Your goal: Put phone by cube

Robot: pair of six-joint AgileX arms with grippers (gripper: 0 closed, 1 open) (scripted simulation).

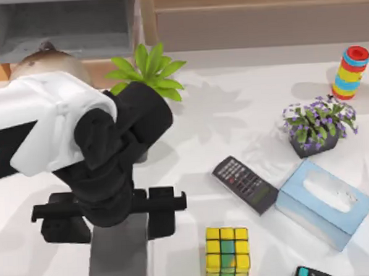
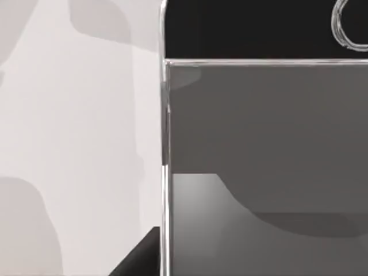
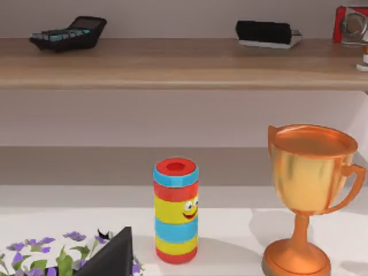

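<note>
My left pincer (image 1: 109, 231) straddles the phone (image 1: 118, 256), fingers closed on either side of it, already clamped. The phone is held above the desk (image 1: 233, 123) in the pincer, and the cube (image 1: 227, 254) stands near, off to one side. I'd carry it right to the cube, lower squarely, then release the long edges.

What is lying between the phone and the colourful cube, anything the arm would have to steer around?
Nothing visible. The phone is held in the left gripper above the table's near edge, and the cube sits to its right with only bare table between them. The remote lies farther back, off that path.
</note>
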